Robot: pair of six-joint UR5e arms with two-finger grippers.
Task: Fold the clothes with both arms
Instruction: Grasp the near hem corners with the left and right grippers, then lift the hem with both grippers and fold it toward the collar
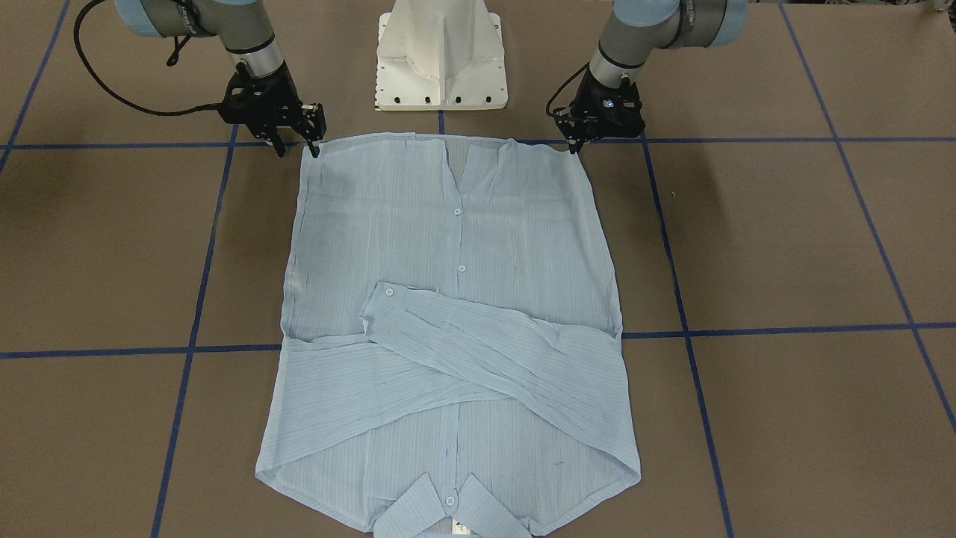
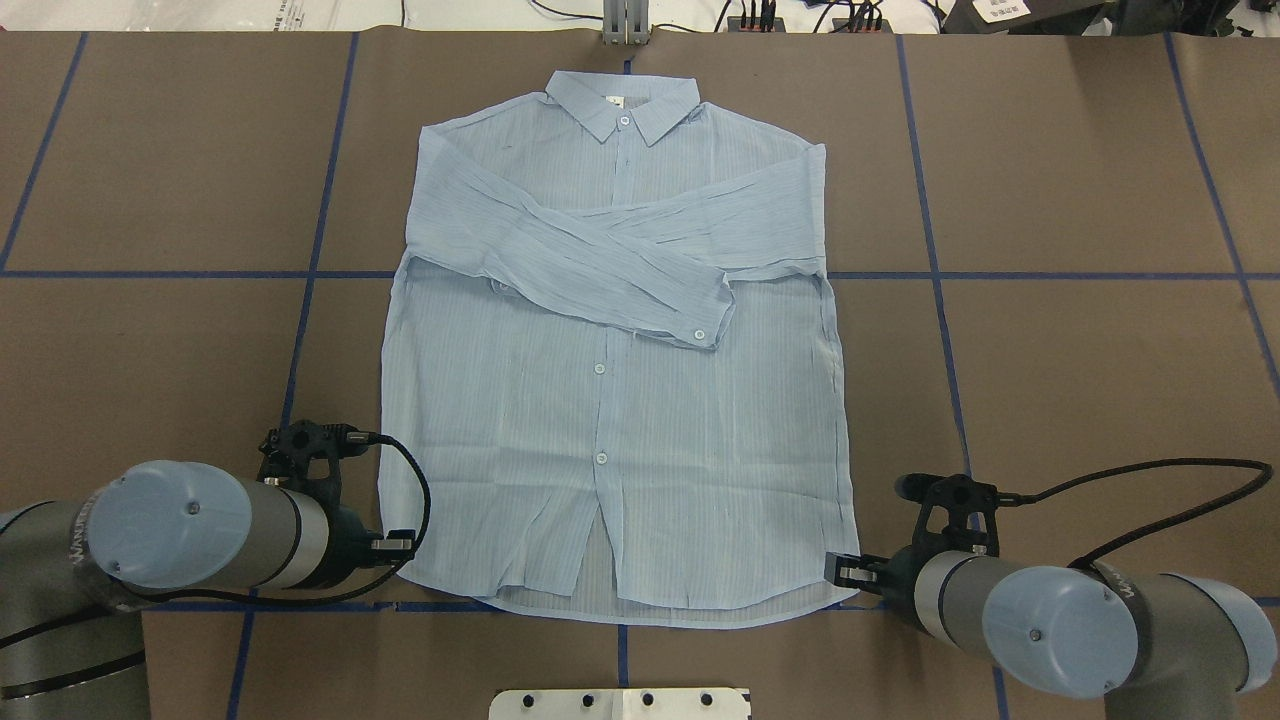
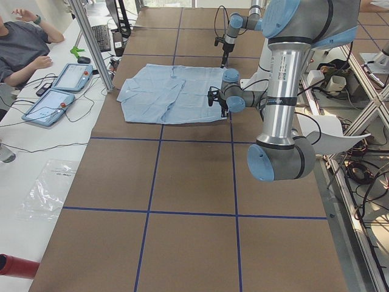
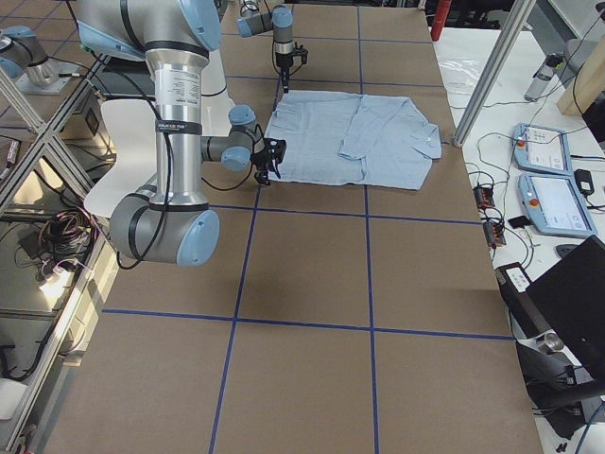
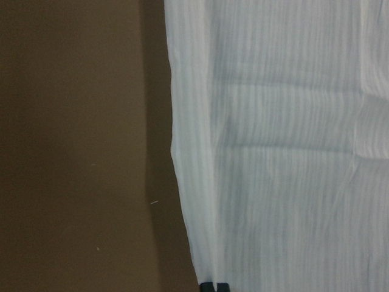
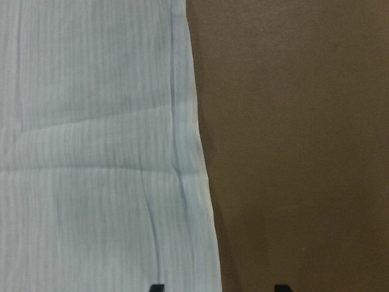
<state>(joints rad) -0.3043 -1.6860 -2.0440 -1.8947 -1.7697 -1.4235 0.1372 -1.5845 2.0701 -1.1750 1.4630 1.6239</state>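
- Broadly, the brown table with blue tape lines (image 2: 1050, 380) carries the whole job, with an arm coming in at each near corner of the garment.
- The thin pale-blue striped button-up shirt (image 2: 620, 430) lies flat and buttoned in the middle of the table. Its hem is toward the robot's base and its collar (image 2: 620, 100) at the far end.
- The two long sleeves (image 2: 600, 260) lie crossed over the chest, so I judge the sleeve fold done. The step in hand looks like taking the two hem corners.
- The left gripper (image 1: 573, 148) sits at the hem corner on its side. In the wrist view its fingertips (image 5: 208, 286) are drawn together on the cloth's edge, seemingly pinching it.
- The right gripper (image 1: 297, 149) stands spread wide at the other corner. The shirt's side edge runs between its fingertips (image 6: 156, 287) and is not clamped.
- Next, the right fingers likely need to close on that corner. Both arms would then lift evenly and carry the hem toward the collar without dragging the sleeves.
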